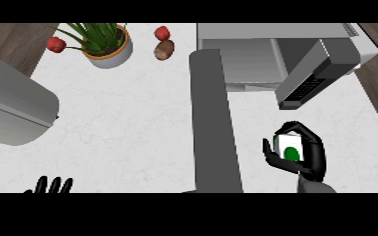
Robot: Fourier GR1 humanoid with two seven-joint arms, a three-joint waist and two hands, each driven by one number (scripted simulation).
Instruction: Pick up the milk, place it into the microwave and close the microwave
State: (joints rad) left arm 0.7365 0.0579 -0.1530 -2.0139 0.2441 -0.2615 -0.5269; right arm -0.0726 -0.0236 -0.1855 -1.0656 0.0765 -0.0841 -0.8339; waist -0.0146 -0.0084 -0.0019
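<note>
Right hand curls round the milk, over the counter near the open microwave, R of its door. Keep it upright & steer it past the door edge into the cavity. Left hand rests open, lower left.

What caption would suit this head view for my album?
Right hand holds the milk near the open microwave; left hand rests open at the lower edge.
</note>
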